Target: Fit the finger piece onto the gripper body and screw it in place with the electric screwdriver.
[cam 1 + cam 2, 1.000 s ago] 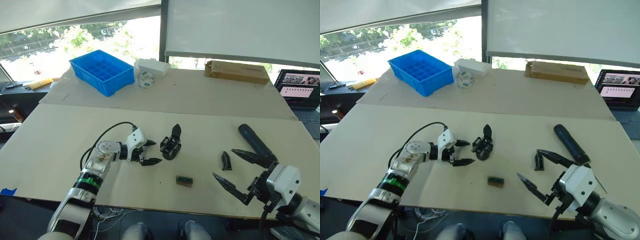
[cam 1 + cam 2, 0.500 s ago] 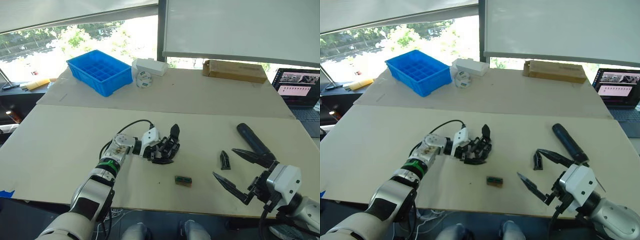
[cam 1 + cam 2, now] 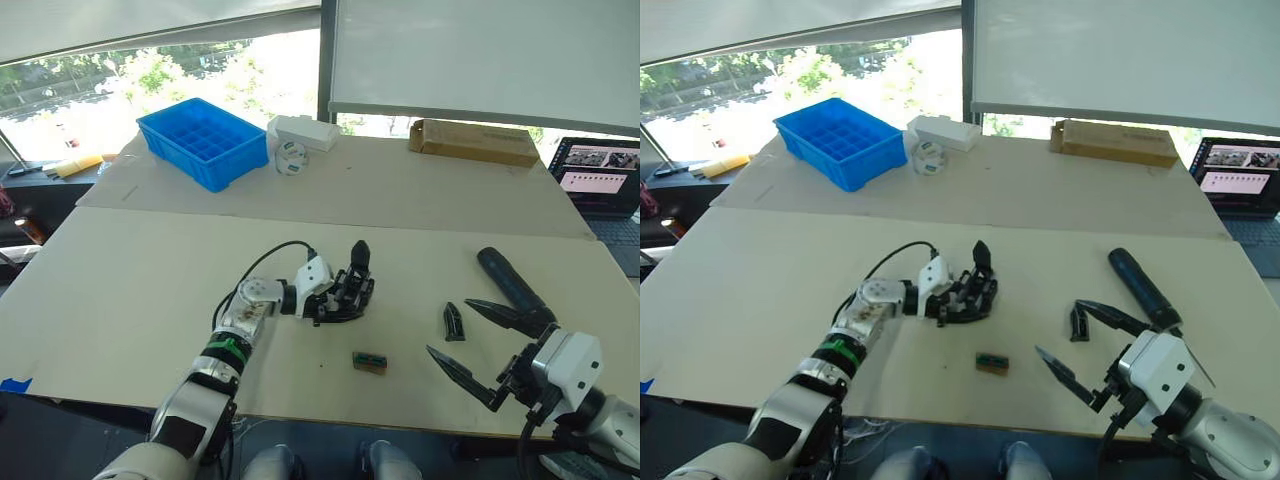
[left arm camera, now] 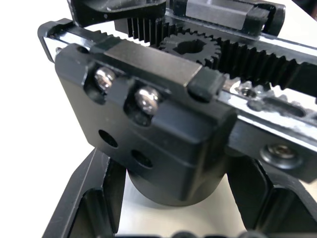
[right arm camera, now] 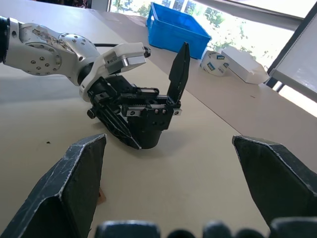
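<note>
From the head camera, the left gripper (image 3: pixel 340 300) has its fingers on either side of the gripper body (image 3: pixel 356 288), which stands near the middle of the table (image 3: pixel 120 280); whether they actually clamp it cannot be told. The finger piece (image 3: pixel 452 321) lies further right, just beside the electric screwdriver (image 3: pixel 509 284). The right gripper (image 3: pixel 478 345) hangs near both with its fingers spread wide and nothing between them. A small block (image 3: pixel 368 362) lies between the two arms.

The left wrist camera shows the gripper body's round base and toothed rack close up between the two fingers (image 4: pixel 81 208).

The right wrist camera shows its own fingers (image 5: pixel 74 188) far apart, facing the gripper body.
</note>
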Robot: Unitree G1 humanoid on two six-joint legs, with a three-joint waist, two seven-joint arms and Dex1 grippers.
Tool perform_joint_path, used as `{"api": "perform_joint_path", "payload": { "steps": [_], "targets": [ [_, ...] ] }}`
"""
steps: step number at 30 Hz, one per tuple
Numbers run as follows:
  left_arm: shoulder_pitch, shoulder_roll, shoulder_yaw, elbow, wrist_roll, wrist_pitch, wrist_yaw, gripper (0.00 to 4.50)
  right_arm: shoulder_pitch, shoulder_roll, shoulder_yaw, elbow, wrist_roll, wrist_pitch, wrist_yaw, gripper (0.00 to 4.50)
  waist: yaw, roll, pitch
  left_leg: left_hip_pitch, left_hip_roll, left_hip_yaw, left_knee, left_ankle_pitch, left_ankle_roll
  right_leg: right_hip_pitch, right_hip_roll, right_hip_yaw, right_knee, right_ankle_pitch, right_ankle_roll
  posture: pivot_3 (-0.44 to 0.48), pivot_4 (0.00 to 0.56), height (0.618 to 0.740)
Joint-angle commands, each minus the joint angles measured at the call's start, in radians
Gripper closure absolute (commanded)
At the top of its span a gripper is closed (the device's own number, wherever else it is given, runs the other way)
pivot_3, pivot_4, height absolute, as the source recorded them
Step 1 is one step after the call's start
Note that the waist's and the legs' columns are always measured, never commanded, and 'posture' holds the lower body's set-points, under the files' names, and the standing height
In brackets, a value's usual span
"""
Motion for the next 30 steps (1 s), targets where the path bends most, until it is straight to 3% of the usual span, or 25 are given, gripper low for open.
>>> {"api": "perform_joint_path", "payload": {
  "steps": [1,19,21,24,30],
  "targets": [
    [0.022,0.007,-0.01,-0.099,0.013,0.029,0.048,2.14,0.015,0.006,-0.023,-0.042,0.009,0.008,-0.015,0.0,-0.002,0.0,0.0,0.0,0.0,0.0,0.0,0.0,0.0,0.0,0.0,0.0,0.0,0.0,0.0,0.0,0.15,0.74],
    [0.104,0.014,-0.051,-0.215,0.04,0.211,0.153,2.14,0.104,0.006,-0.047,-0.081,0.051,0.09,-0.012,0.0,0.001,0.001,-0.001,0.002,0.001,0.0,0.0,0.0,0.0,0.001,-0.001,0.001,0.0,0.0,0.0,0.0,0.15,0.74],
    [0.107,0.023,-0.052,-0.222,0.038,0.207,0.147,1.11,0.114,0.008,-0.05,-0.087,0.055,0.092,-0.013,0.0,0.0,0.001,-0.001,0.002,0.001,0.0,0.0,0.0,0.0,0.001,-0.001,0.001,0.0,0.0,0.0,0.0,0.15,0.74],
    [0.11,0.036,-0.047,-0.228,0.029,0.216,0.14,0.01,0.124,0.013,-0.057,-0.092,0.06,0.097,-0.012,0.0,0.0,0.001,-0.001,0.002,0.001,0.0,0.0,0.0,0.0,0.001,-0.001,0.001,0.0,0.0,0.0,0.0,0.15,0.74],
    [0.113,0.103,-0.021,-0.228,0.008,0.201,0.107,0.01,0.145,0.024,-0.081,-0.096,0.065,0.085,0.003,0.0,-0.001,0.001,-0.001,0.003,0.001,0.0,0.0,0.0,-0.001,0.001,-0.001,0.001,0.001,0.0,0.0,0.0,0.15,0.74]
  ]
}}
